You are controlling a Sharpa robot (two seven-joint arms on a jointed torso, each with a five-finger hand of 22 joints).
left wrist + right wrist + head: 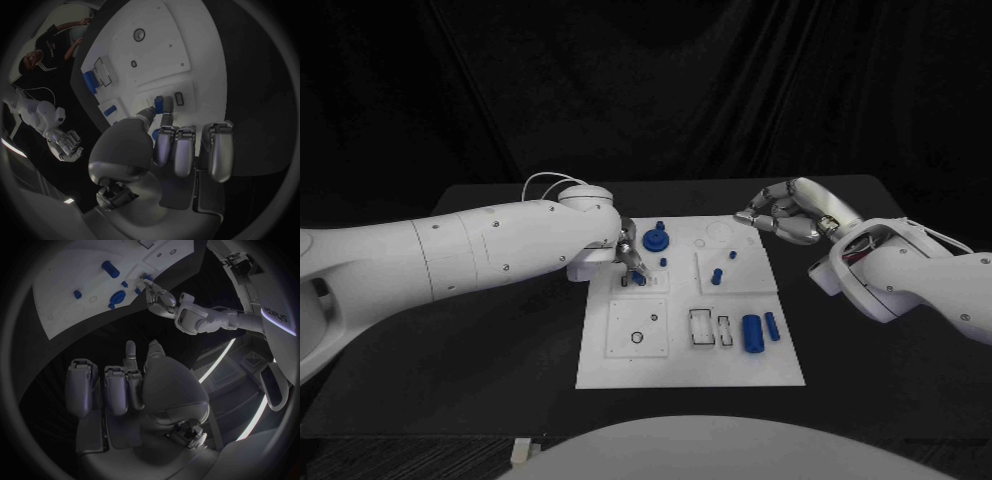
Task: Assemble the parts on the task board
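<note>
Left hand (629, 258) pinches small blue part (159, 102) at task board (689, 360) edge; right hand (786, 213) curled closed, holding nothing, above surface.

Left hand (629, 256) reaching in low from the side, fingertips (164, 106) pointed down. Right hand (788, 212) hovering farther back, fingers curled in, holding nothing.

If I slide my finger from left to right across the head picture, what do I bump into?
Left arm → left hand, its fingers at a small blue part → task board → two blue cylinders → right hand → right arm.
</note>
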